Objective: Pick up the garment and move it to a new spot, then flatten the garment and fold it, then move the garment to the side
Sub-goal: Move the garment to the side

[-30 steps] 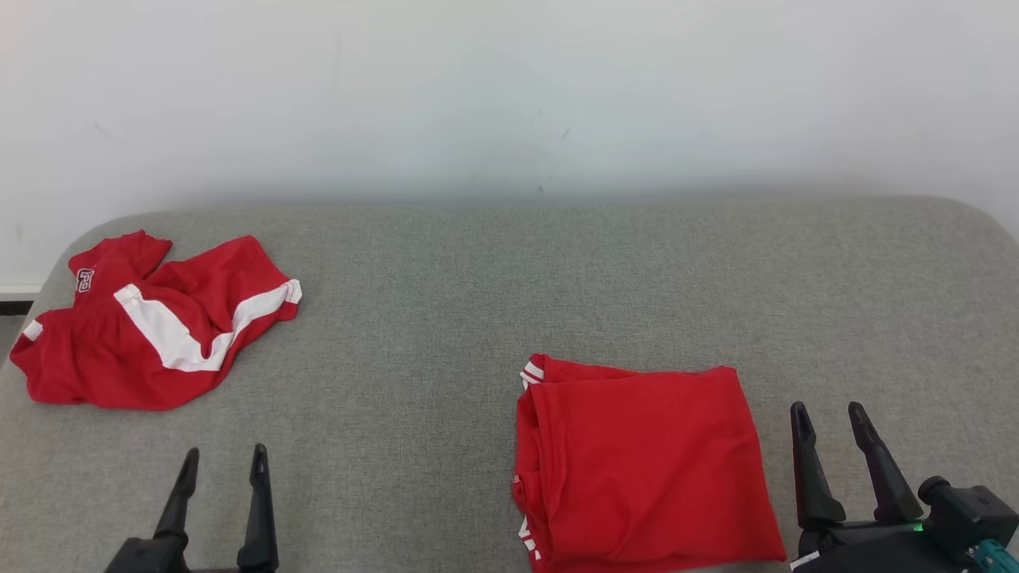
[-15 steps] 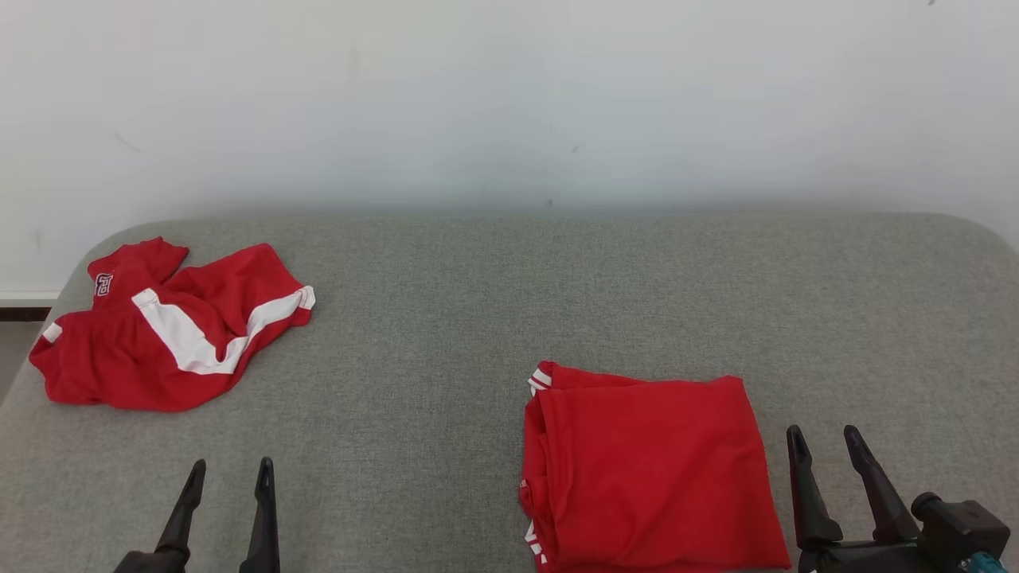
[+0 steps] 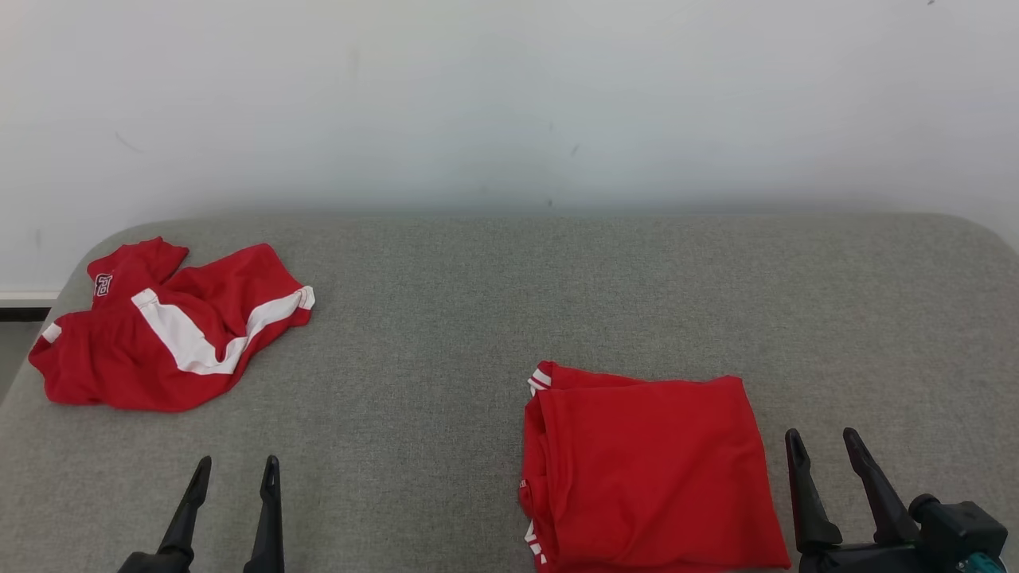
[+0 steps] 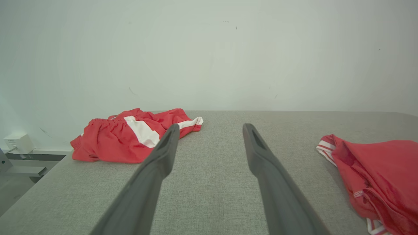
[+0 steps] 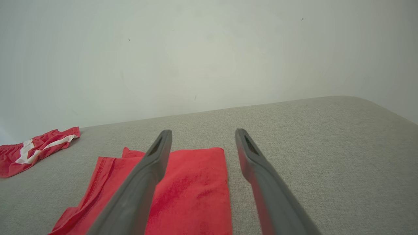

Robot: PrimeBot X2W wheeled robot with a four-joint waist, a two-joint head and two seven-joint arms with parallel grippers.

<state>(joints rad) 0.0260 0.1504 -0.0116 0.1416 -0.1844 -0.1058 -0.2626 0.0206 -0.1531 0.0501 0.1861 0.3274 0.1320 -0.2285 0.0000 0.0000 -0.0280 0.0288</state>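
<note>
Folded garment [image 3: 649, 469]: plain red, squared-off rectangle w/ white-striped trim at its left edge. It lay flat on the grey tabletop [image 3: 478, 318], near-right side, just beside the right end effector [image 3: 820, 434], not touching it. 2nd garment, crumpled shorts [image 3: 159, 334], red w/ a broad white stripe & small logo, sat at the far-left corner, well apart. Count: 2 garments, 2 end effectors. Left end effector [image 3: 239, 461] & right one both had fingers spread, holding nothing.
</note>
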